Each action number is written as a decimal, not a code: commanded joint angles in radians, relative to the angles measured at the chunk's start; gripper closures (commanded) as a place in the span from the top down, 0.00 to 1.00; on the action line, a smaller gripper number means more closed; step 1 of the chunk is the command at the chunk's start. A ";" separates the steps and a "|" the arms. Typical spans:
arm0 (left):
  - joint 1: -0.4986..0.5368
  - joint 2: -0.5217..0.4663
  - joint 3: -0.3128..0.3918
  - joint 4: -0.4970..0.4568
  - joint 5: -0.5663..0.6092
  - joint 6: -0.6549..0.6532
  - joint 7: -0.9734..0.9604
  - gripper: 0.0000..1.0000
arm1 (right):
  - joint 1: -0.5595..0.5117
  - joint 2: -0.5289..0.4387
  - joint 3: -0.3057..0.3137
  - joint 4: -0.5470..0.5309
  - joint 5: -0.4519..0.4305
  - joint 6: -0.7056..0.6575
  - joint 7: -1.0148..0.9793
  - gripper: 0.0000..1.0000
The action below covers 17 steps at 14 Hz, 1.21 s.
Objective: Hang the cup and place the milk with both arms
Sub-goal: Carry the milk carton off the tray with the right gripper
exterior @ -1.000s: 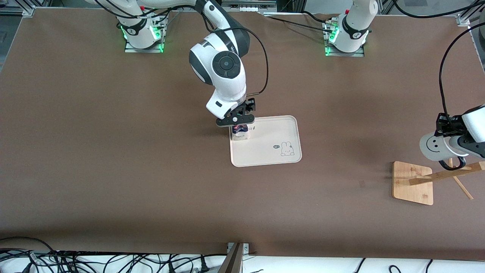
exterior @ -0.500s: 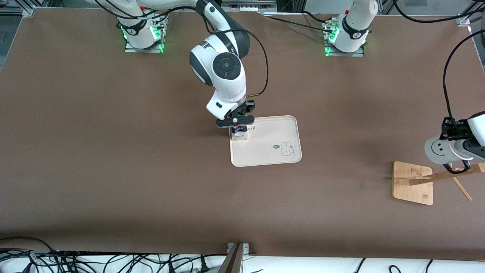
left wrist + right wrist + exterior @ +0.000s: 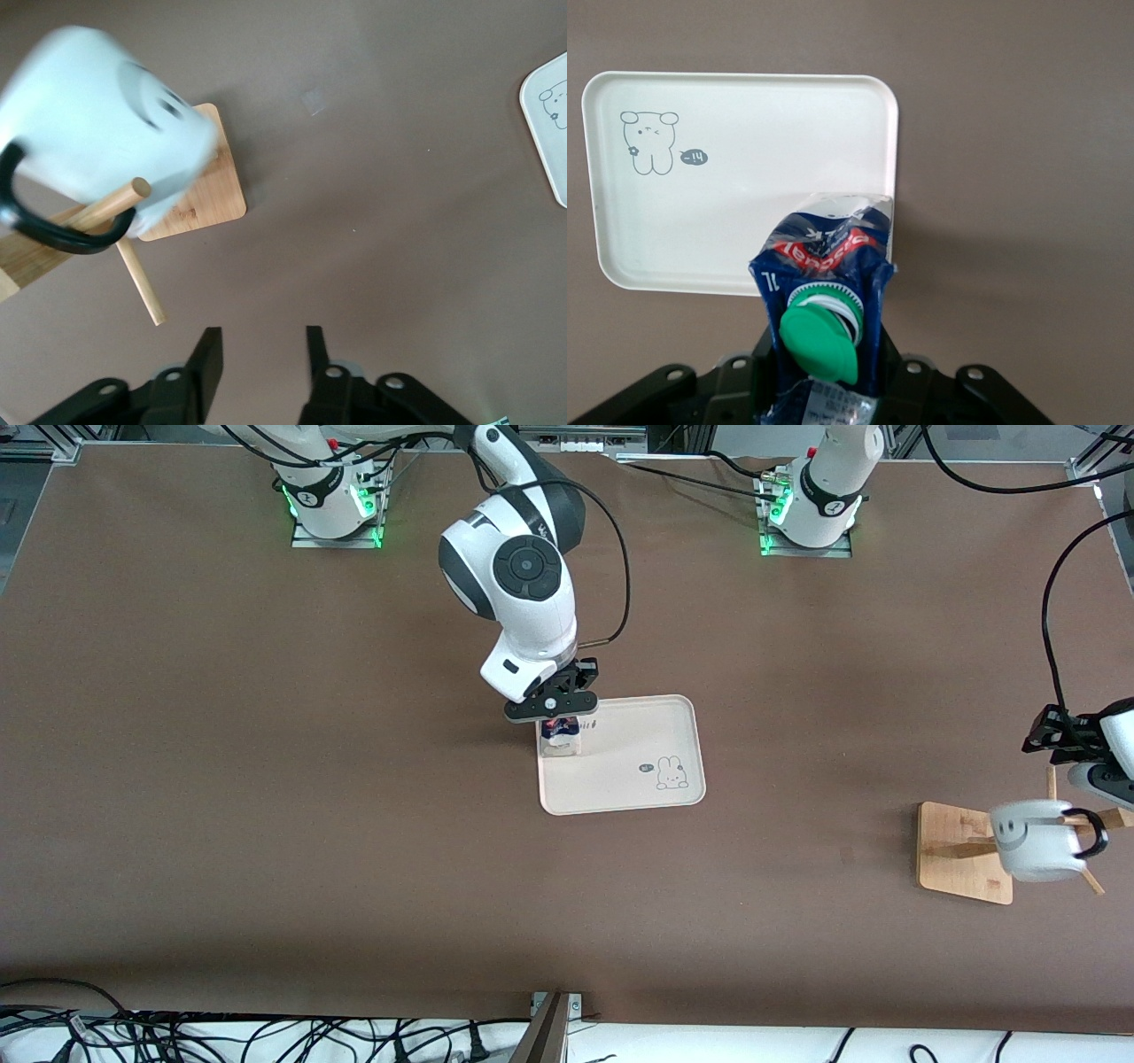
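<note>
**Cup on the peg, milk carton in my right jaws at the tray**

My right jaws (image 3: 551,707) are clamped on the milk carton (image 3: 824,292); the right wrist view shows its green screw cap (image 3: 819,341) and the red mark on its dark-blue gable. The carton stands upright at the corner of the cream tray (image 3: 656,731) that lies toward the robots' bases and toward the right arm's end of the bench, and I cannot tell whether its base rests on the tray floor or hangs just above it. The tray carries a small rabbit drawing (image 3: 671,772) nearer the front camera, well clear of the carton.

My left jaws (image 3: 263,354) stand apart with nothing between them, as the left wrist view shows, up over the bench at the left arm's end, just beside the wooden rack (image 3: 964,853). The white smiley cup (image 3: 1035,840) hangs apart from those jaws: its black loop handle (image 3: 40,232) is threaded over a wooden peg (image 3: 111,202) of the rack, and the cup body lies tilted on its side above the rack's square bamboo base (image 3: 205,190). A second peg (image 3: 142,283) slants out below it.

The brown bench (image 3: 266,779) carries the tray near its middle and the rack well apart from it.
</note>
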 commanded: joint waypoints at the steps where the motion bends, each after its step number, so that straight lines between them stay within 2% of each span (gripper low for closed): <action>1: -0.024 -0.018 -0.006 0.020 0.007 -0.070 -0.049 1.00 | -0.055 -0.051 -0.006 0.033 0.005 -0.080 -0.069 0.43; 4: -0.066 -0.050 -0.031 0.018 0.005 -0.142 -0.153 1.00 | -0.173 -0.120 -0.009 -0.023 0.026 -0.093 -0.188 0.44; 7: -0.148 -0.052 -0.048 0.030 -0.007 -0.160 -0.177 1.00 | -0.307 -0.212 -0.009 -0.143 0.028 -0.092 -0.320 0.49; 10: -0.198 -0.052 -0.045 0.075 0.004 -0.162 -0.183 1.00 | -0.454 -0.307 -0.035 -0.311 0.028 -0.069 -0.599 0.49; 13: -0.202 -0.072 -0.045 0.084 0.002 -0.231 -0.227 1.00 | -0.485 -0.384 -0.140 -0.497 0.030 0.037 -0.751 0.49; 15: -0.202 -0.112 -0.046 0.084 -0.013 -0.255 -0.264 1.00 | -0.485 -0.427 -0.171 -0.638 0.031 0.156 -0.753 0.49; 17: -0.210 -0.127 -0.051 0.086 -0.018 -0.254 -0.296 1.00 | -0.485 -0.449 -0.190 -0.717 0.031 0.233 -0.753 0.48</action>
